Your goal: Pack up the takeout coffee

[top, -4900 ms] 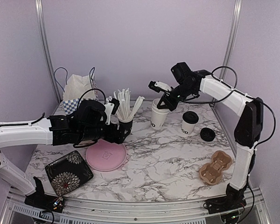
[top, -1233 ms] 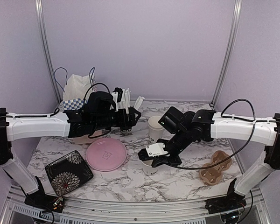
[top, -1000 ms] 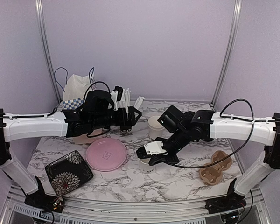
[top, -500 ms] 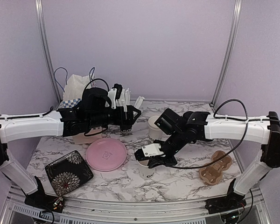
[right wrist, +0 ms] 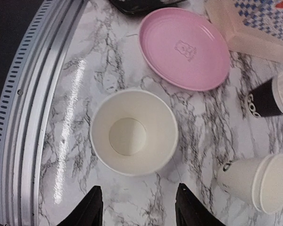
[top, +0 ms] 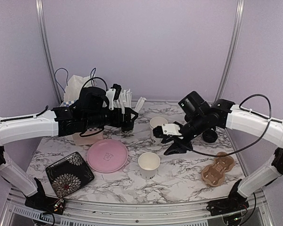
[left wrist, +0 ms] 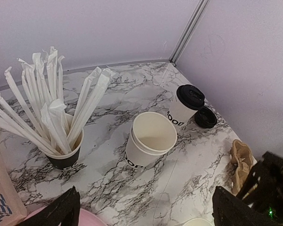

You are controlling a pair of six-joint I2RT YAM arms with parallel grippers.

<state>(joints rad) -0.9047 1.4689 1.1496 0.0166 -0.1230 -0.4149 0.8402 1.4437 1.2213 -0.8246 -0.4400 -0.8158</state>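
My right gripper (right wrist: 137, 197) stood apart and empty near one open cup (right wrist: 133, 132) by the single pink plate (right wrist: 184, 47). My left gripper (left wrist: 145, 202) gaped too. Behind stood two nested cups (left wrist: 148, 139), one lidded cup (left wrist: 184, 104) and one loose lid (left wrist: 205, 117).

A lone open cup (top: 149, 165) stands mid-table (top: 179, 181) toward the near edge, with nothing above its mouth. Bare marble runs from its right side to the brown cup carrier (top: 218, 168) by the right edge, and along the near edge in front. The pink plate (top: 107, 156) sits near on its left, leaving a narrow gap. The right fingers (right wrist: 90, 211) hang apart just behind the cup. Farther back, an open lane separates the black cup of sticks (left wrist: 61, 155) from the stacked cups (left wrist: 148, 141). A lidded cup (left wrist: 185, 104) and loose lid (left wrist: 205, 117) crowd the far right corner.
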